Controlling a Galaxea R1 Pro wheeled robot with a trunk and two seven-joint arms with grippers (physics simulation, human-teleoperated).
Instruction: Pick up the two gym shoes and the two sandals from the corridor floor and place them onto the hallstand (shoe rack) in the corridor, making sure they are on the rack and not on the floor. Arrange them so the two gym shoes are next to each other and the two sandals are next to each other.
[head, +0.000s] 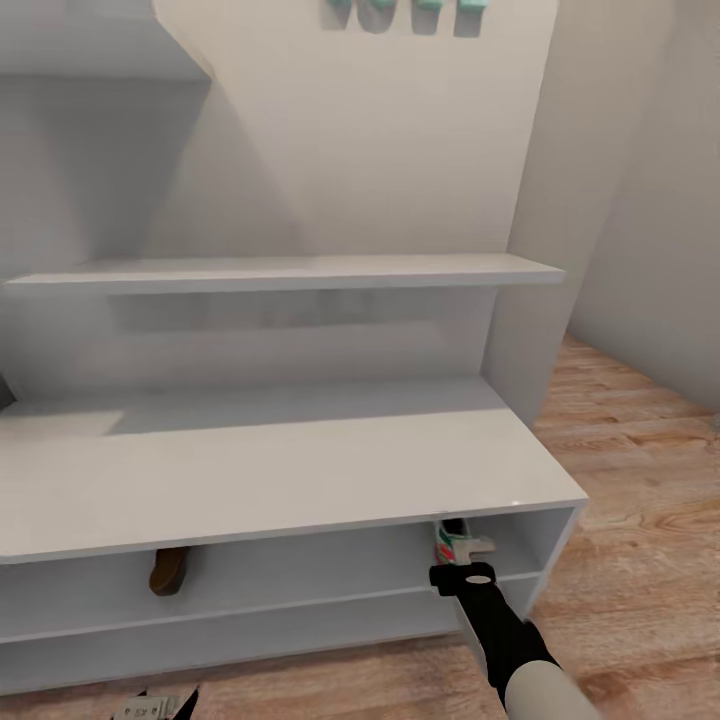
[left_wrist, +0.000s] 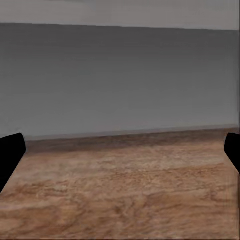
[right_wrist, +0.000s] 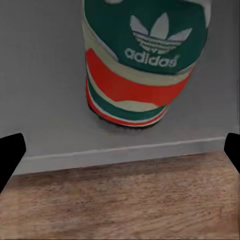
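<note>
The white-grey hallstand (head: 300, 470) fills the head view. One gym shoe (head: 453, 545) stands in the right end of its upper low shelf row. The heel, with teal and red-orange patches (right_wrist: 135, 65), faces my right gripper (right_wrist: 120, 150). That gripper (head: 460, 566) is open just in front of the shelf edge and holds nothing. A dark-brown sandal (head: 168, 570) sits in the same shelf row further left. My left gripper (head: 160, 705) hangs low over the corridor floor (left_wrist: 125, 190), open and empty. The other gym shoe and sandal are out of view.
The bench top (head: 250, 460) and the shelf above it (head: 280, 272) are bare. A grey wall (head: 650, 200) stands to the right beyond the wood floor (head: 640, 520). Teal items (head: 400, 12) hang on the wall above the hallstand.
</note>
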